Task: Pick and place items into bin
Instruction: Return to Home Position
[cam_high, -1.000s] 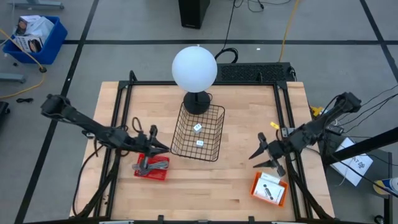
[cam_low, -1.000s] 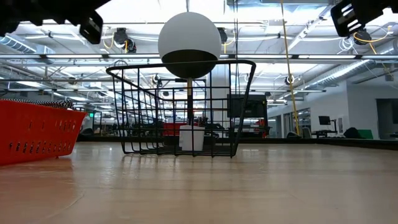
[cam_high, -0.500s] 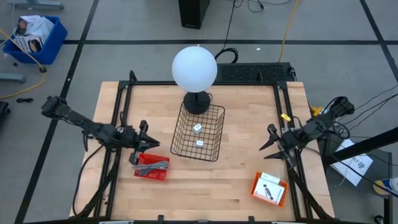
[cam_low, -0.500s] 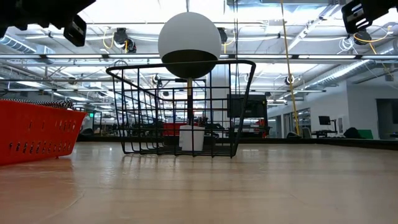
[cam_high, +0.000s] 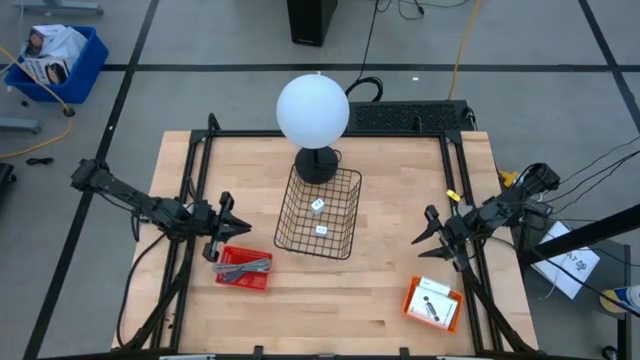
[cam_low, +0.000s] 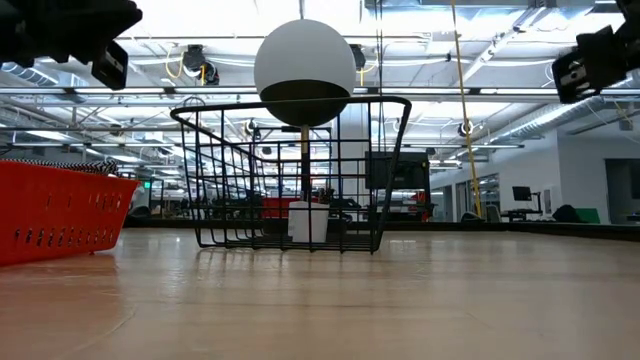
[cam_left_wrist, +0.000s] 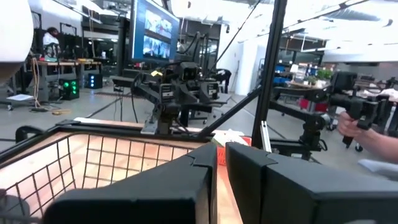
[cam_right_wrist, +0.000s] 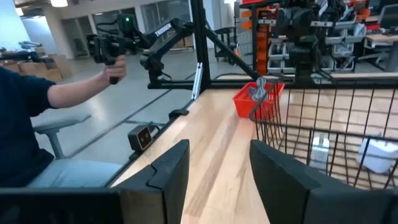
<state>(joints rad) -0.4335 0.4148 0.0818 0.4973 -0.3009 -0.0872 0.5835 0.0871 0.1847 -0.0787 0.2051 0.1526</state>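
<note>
Items (cam_high: 321, 230) sit in three containers on the bench (cam_high: 330, 300). Two white blocks (cam_high: 317, 205) lie in the wire basket (cam_high: 356, 200) at centre, a bundled grey cable in the red bin (cam_high: 222, 278) at 8 o'clock, and flat packets (cam_high: 435, 300) in the orange bin (cam_high: 410, 300) at 4 o'clock.

Your left hand (cam_high: 232, 225) hangs just beside the red bin on its 12 o'clock side, narrowed to a slit and holding nothing. Your right hand (cam_high: 422, 228) hovers near the bench's 3 o'clock edge, partly open and empty.

The blocks look small, stiff and light. If you ever lift one, come down through the basket's open top and pinch across two flat faces, since a corner grip would likely spin it. The bundled cable probably weighs little, so take it across the middle of the narrow width. The packets look thin and slick. A flat pinch has nothing to bite on, so catch a raised edge. Nothing here looks fragile, though the basket wires could snag a finger.
</note>
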